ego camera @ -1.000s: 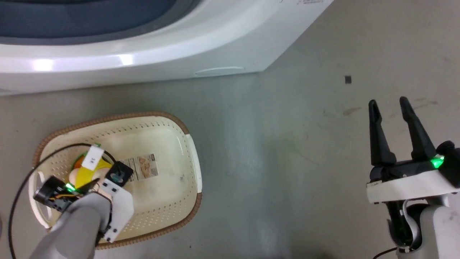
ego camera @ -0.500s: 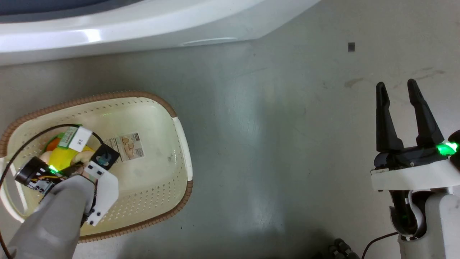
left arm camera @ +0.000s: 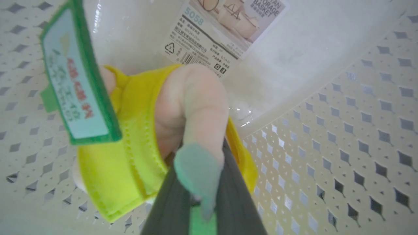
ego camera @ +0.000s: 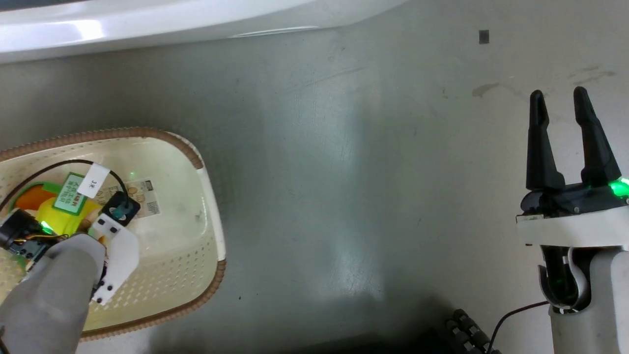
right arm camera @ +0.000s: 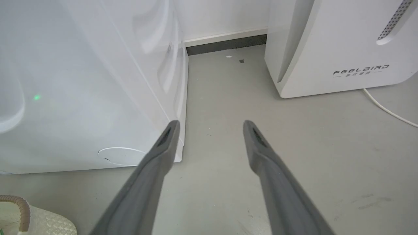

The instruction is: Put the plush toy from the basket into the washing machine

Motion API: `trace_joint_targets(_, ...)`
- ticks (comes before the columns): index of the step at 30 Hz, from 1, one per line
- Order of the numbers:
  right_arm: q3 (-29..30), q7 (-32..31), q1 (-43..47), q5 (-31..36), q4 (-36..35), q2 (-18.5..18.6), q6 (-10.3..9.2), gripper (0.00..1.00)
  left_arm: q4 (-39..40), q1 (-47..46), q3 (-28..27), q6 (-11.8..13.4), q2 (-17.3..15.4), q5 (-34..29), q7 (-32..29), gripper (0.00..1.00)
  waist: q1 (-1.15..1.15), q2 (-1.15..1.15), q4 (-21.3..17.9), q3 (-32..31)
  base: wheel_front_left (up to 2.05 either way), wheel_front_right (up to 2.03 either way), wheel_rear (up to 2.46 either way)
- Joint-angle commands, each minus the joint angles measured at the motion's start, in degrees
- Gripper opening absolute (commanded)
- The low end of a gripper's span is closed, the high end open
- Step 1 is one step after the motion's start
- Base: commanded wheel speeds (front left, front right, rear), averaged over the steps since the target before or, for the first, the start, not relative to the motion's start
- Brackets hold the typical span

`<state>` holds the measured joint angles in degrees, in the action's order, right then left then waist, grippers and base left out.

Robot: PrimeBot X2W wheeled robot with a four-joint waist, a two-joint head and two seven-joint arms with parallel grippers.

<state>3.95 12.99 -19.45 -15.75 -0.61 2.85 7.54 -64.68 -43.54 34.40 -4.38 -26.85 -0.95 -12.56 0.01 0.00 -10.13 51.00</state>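
Grey floor is occupied by the basket (ego camera: 216, 221) at lower left.
Inside, the plush toy (left arm camera: 130, 147) is clamped by the left hand (left arm camera: 199, 156); the right hand (ego camera: 558, 96) is held wide.

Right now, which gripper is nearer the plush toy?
Left. The left gripper is shut on the plush toy in the basket; the right gripper hangs open over floor, well away.

Black-fingered right pincer (ego camera: 558, 94) (green lamp (ego camera: 617, 188)).
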Motion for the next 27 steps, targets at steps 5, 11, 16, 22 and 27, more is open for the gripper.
trace_joint_targets(5,0.6,1.1,-1.9,-0.9,0.4,0.0,-0.05,1.00,-4.8,-3.5,2.5,0.0,-1.3,0.6,0.8,0.00,-0.01,0.00,-0.4,0.9,0.00,0.00,0.00)
trace_joint_targets(11,0.4,1.8,-2.4,-1.5,1.4,0.0,-0.05,1.00,-8.3,-5.1,4.6,-0.9,-1.0,1.8,2.5,0.00,-0.01,0.00,-0.9,0.0,0.00,0.00,0.00)
trace_joint_targets(16,0.3,2.0,-1.6,-1.5,3.0,0.0,-0.05,1.00,-9.3,-3.8,5.0,-1.4,-0.2,3.2,4.7,0.00,-0.01,0.00,-0.9,-3.6,0.00,0.00,0.00)
trace_joint_targets(22,0.3,2.0,0.9,-0.3,5.3,0.0,-0.05,1.00,-9.3,-0.7,4.6,-2.0,2.3,5.4,7.2,0.00,-0.01,0.00,0.5,-10.6,0.00,0.00,0.00)
trace_joint_targets(27,0.5,2.0,3.4,1.3,7.0,0.0,-0.05,1.00,-9.3,2.0,4.7,-2.5,4.5,7.0,10.4,0.00,-0.01,0.00,2.0,-16.7,0.00,0.00,0.00)
